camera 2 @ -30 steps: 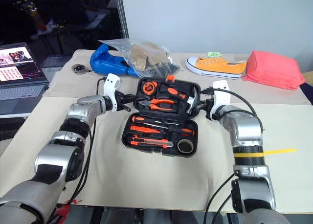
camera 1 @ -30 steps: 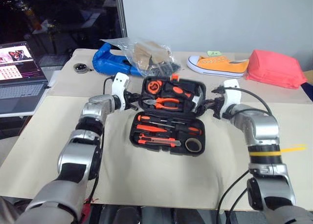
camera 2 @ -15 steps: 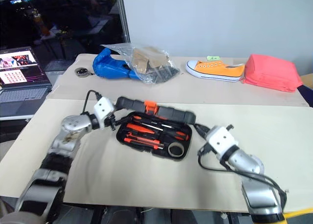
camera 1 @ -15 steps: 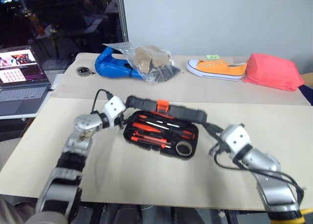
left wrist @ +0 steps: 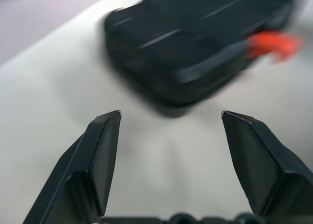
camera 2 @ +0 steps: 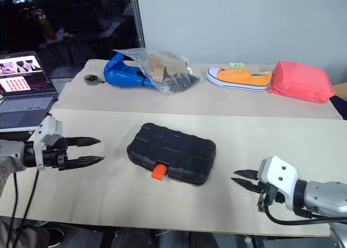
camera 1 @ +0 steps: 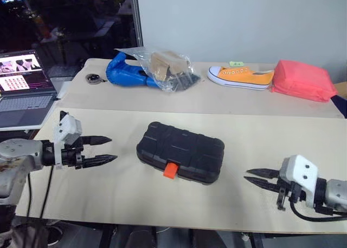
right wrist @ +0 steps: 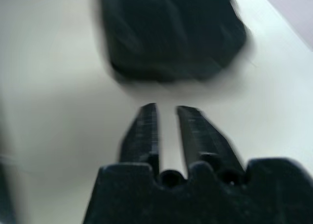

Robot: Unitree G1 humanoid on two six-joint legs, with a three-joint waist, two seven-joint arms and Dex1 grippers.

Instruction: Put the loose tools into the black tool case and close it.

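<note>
Left eye view: black tool case (camera 1: 180, 151) lies shut between left hand (camera 1: 106, 150) and right hand (camera 1: 253, 176).

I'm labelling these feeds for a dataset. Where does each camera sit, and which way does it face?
Left eye, right eye: on the head, looking forward and down at the table; both arms and claws show.
Left wrist: on the left arm, looking along the open left claw at the black tool case.
Right wrist: on the right arm, looking along the right claw at the same case.
All four views share the closed case.
</note>
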